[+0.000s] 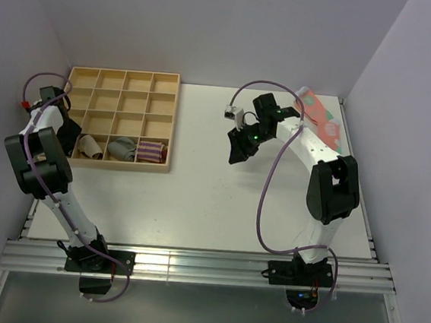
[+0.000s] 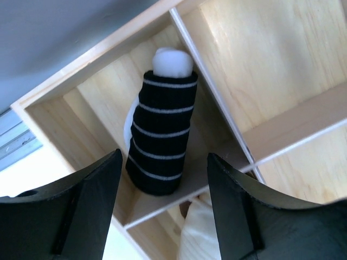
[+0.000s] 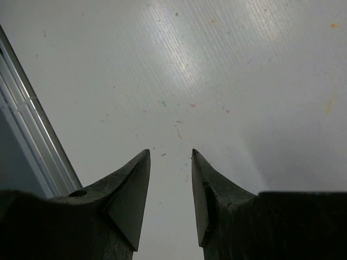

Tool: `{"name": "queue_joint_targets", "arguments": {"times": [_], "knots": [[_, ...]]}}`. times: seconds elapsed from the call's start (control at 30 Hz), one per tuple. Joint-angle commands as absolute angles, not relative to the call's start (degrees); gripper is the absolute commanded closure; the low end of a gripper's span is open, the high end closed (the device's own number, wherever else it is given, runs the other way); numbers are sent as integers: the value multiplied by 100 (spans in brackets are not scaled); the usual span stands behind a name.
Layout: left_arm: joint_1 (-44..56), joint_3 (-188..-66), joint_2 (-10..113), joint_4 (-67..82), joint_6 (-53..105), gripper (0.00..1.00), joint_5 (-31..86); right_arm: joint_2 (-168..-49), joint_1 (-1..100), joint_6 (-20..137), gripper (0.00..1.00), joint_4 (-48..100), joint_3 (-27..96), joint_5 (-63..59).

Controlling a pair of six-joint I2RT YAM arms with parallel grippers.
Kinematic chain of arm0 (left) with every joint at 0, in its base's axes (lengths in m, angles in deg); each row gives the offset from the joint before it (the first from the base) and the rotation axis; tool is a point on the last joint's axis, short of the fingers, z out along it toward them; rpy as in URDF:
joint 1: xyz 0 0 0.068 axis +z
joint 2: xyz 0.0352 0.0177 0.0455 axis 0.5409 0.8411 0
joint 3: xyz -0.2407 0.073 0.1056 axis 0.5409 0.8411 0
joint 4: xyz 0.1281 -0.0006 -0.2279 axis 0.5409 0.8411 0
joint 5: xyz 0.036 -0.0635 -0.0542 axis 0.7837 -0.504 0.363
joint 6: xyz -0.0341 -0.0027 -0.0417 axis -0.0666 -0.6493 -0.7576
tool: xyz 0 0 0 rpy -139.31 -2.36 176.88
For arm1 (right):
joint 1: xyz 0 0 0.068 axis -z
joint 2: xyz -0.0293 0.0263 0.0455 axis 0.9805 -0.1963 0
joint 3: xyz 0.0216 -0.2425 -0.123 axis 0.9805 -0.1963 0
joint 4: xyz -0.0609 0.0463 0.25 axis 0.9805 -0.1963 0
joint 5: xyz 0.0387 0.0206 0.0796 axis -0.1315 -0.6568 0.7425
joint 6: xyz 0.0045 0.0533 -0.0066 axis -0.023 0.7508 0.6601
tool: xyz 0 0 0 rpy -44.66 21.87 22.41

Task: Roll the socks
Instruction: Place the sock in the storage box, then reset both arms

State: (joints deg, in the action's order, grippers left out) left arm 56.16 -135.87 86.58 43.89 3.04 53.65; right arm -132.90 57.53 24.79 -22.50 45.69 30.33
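Counter (image 1: 212,199): right hand (image 3: 171,154) hovers above it, jaws part-open, empty. Wooden tray (image 1: 175,119): rolled socks (image 2: 162,143) lie in compartment by outer wall. Left hand (image 2: 164,160) open astride roll, not touching. Best: lift straight up, avoid snagging roll or dividers.

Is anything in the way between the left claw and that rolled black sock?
Nothing visible. The left claw hangs open directly over the rolled black sock, which lies in a wooden tray compartment.

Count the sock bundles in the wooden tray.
4, all in the near row: black striped roll in the left corner, then beige, grey, purple striped. The left arm may hide more.
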Motion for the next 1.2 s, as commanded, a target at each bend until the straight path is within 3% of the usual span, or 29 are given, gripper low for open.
{"name": "queue_joint_targets", "arguments": {"times": [0.0, 0.43, 0.63, 0.67, 0.7, 0.9, 1.07, 1.17], "knots": [[5551, -13866, 8260, 4658, 348, 30, 5423, -12999, 5706, 2379, 56, -2308, 4616, 3135], [5252, -14306, 7303, 4817, 339, 31, 5468, -12753, 5715, 2449, 54, -2185, 4642, 3064], [4076, -14201, 6223, 4694, 278, 30, 5643, -12402, 5776, 2747, 47, -1948, 4668, 3065], [3874, -14052, 6064, 4650, 234, 30, 5722, -12314, 5794, 2800, 29, -1939, 4694, 3064], [3428, -13964, 5732, 4537, 182, 30, 5714, -12261, 5837, 2835, 1, -1930, 4686, 3099], [1431, -12795, 4605, 3763, -3, 30, 5731, -11805, 6189, 3274, 0, -1632, 4616, 3214], [-264, -12136, 4533, 2975, -38, 29, 5960, -11286, 6584, 3758, 0, -1079, 4213, 3127], [-775, -11907, 4612, 2586, -82, 29, 5802, -10882, 6742, 3750, 0, -929, 3923, 2907]]}}
